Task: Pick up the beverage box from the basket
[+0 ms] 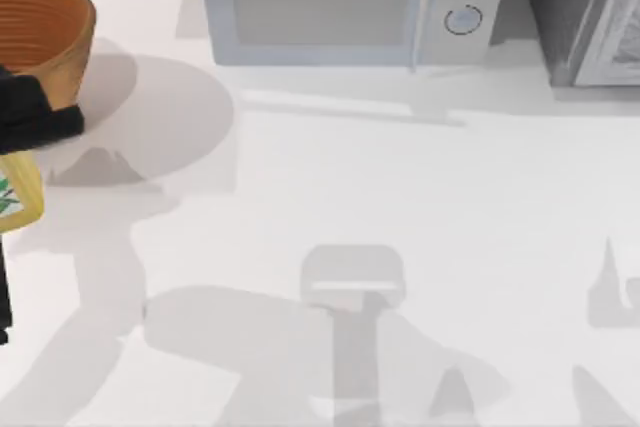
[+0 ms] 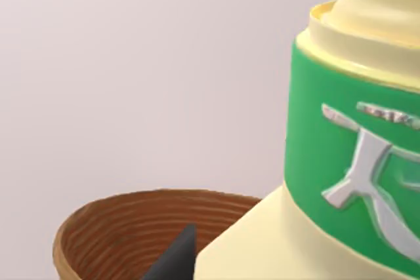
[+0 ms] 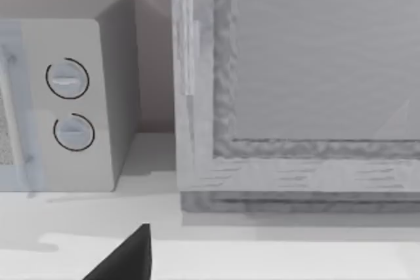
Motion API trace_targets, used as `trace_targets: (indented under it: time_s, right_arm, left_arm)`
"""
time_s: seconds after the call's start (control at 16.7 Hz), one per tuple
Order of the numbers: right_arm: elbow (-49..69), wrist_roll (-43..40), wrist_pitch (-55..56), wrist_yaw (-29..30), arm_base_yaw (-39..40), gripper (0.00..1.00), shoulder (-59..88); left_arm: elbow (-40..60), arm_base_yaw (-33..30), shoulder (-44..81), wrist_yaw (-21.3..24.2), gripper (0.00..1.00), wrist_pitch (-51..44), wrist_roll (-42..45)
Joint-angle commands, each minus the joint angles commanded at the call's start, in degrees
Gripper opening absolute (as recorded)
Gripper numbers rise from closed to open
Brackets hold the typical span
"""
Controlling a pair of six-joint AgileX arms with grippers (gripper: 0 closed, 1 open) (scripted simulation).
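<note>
One beverage box (image 1: pixel 18 197) is held up at the table's (image 1: pixel 400 197) far left edge, outside the basket (image 1: pixel 45 27) (which stands at the back left corner), between the left gripper's fingers

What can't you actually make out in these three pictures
- Beverage box: top view, cut off by the left edge and partly covered by the left tool; its cap sits past the left wrist view's upper edge.
- Basket: top view's corner crops it; the box hides much of it in the left wrist view.
- Right tool: one dark tip shows in the right wrist view, grip unreadable.
</note>
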Motion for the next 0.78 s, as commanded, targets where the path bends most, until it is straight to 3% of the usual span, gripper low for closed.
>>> trace_targets:
  time_s: [0.42, 0.6, 0.78]
  right_arm:
    - [0.0, 0.0, 0.0, 0.0, 0.0, 1.00, 0.0]
    - [0.0, 0.0, 0.0, 0.0, 0.0, 1.00, 0.0]
    - [0.0, 0.0, 0.0, 0.0, 0.0, 1.00, 0.0]
  left_arm:
    - [11.1, -13.1, 32.1, -26.2, 0.00, 23.0, 3.4]
    - [14.1, -16.3, 41.0, -33.3, 0.00, 29.1, 4.4]
    - [15.3, -17.7, 44.7, -36.4, 0.00, 31.6, 4.7]
